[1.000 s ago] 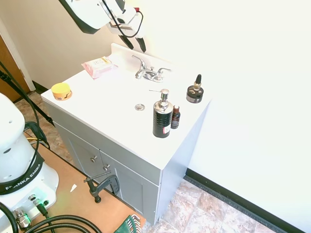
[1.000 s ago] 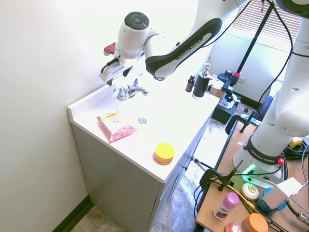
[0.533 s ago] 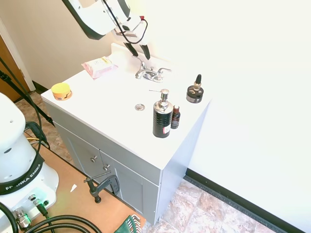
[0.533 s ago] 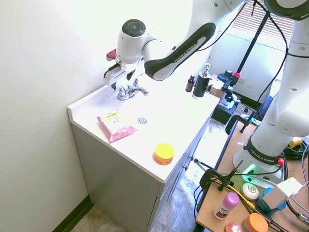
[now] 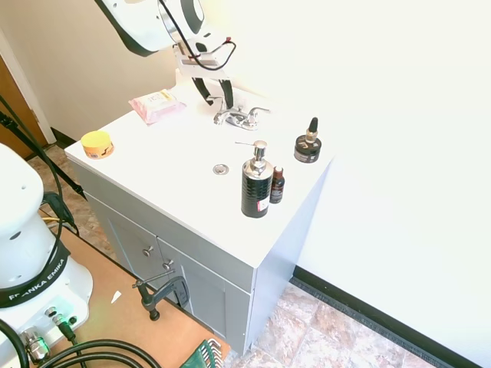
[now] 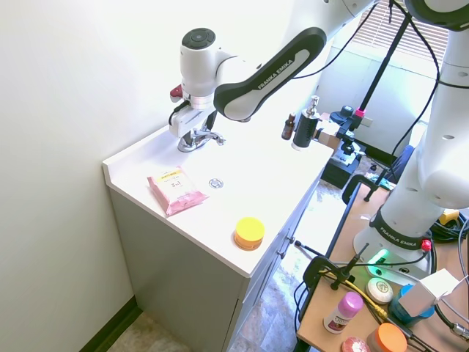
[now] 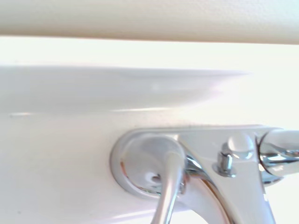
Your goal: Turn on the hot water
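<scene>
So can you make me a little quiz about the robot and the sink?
1. True or false: water is running from the tap.
2. Which is closest to the claw? A) yellow tub B) tap C) black soap bottle
3. Fill in: the pink packet lies on the white ____.

Key: 1 false. 2 B. 3 counter.

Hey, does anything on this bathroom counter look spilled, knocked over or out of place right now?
Nothing stands out. The soap bottle and the small brown bottle stand upright, the pink wipes pack lies flat, and the counter looks dry. No water runs from the faucet, where the gripper hangs over one lever.
</scene>
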### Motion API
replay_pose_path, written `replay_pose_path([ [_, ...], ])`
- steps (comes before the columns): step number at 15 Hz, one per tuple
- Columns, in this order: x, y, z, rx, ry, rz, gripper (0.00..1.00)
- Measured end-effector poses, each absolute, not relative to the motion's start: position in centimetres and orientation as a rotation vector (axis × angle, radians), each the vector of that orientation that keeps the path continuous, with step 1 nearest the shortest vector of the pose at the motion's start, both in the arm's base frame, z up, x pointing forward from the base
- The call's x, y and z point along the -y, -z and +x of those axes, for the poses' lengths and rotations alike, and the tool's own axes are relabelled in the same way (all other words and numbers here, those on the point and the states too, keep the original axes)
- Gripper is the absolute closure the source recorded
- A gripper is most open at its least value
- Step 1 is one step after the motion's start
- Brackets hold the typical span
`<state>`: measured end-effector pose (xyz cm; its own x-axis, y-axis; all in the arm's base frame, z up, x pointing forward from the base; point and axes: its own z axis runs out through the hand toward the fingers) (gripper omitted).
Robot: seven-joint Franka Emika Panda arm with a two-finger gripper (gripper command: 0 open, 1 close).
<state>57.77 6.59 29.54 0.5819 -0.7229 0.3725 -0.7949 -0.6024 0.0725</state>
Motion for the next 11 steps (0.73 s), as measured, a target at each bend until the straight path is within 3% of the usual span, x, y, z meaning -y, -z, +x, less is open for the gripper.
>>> replay_pose_path([
  [6,-5.6,-30.7,57.2,1.269,-0.422,2.557,0.00],
  [11,-5.3,-33.7,53.6,1.341,-0.288,2.648,0.00],
])
